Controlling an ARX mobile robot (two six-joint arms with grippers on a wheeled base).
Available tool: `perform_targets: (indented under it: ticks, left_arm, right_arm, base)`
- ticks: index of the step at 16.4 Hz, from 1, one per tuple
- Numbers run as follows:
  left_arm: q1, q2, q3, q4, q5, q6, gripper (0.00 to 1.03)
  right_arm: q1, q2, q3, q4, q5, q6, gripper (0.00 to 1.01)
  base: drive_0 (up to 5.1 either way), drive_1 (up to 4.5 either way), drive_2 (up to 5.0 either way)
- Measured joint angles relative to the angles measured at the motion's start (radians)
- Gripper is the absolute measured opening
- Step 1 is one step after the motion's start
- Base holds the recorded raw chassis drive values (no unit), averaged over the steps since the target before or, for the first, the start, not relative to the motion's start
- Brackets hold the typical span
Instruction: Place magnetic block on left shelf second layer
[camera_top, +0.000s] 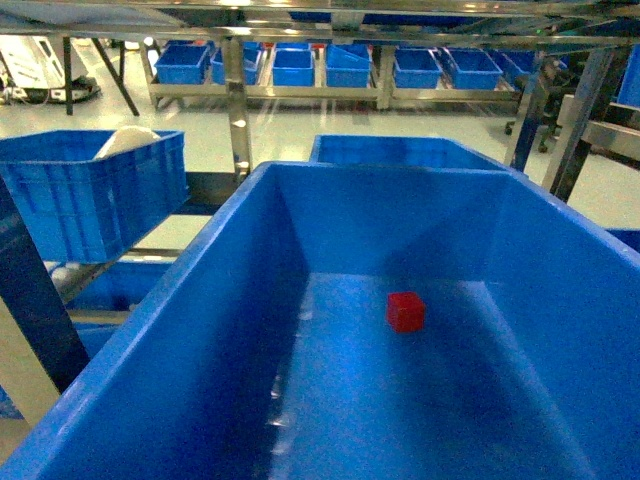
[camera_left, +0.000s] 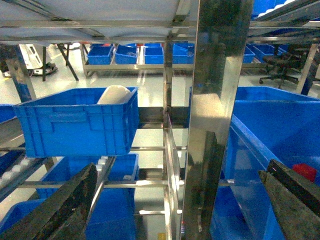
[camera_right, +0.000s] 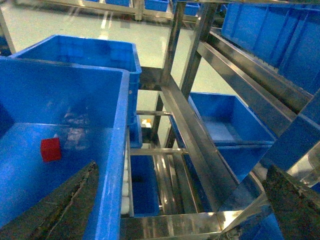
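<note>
In front of me a silver metal rack (camera_top: 238, 100) carries large blue bins on its rails. The big bin (camera_top: 200, 330) sits nearest, with the red magnetic block (camera_top: 406, 311) resting on its floor. At ten o'clock, another bin (camera_top: 95, 195) on the rack holds something white.

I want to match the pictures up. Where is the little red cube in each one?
Head: the red cube sits mid-floor of the big blue bin.
Left wrist: far right edge, partly hidden.
Right wrist: lower left.
Shared landmark: that big blue bin.
</note>
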Motion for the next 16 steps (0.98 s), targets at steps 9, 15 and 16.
perform_targets:
  ticks: [9,15,16]
  left_arm:
    - [0.0,0.0,0.0,0.0,0.0,0.0,0.98]
    - [0.0,0.0,0.0,0.0,0.0,0.0,0.98]
    - [0.0,0.0,0.0,0.0,0.0,0.0,0.98]
  right_arm:
    - [-0.153,-0.136,-0.187,0.271,-0.318,0.055,0.38]
    - [-0.15,-0.276,-0.251,0.192,-0.318,0.059,0.02]
    - [-0.15,-0.291,-0.254,0.184,-0.317,0.059,0.02]
  base:
    - [0.0,0.0,0.0]
    - [0.0,0.0,0.0]
    - [0.0,0.0,0.0]
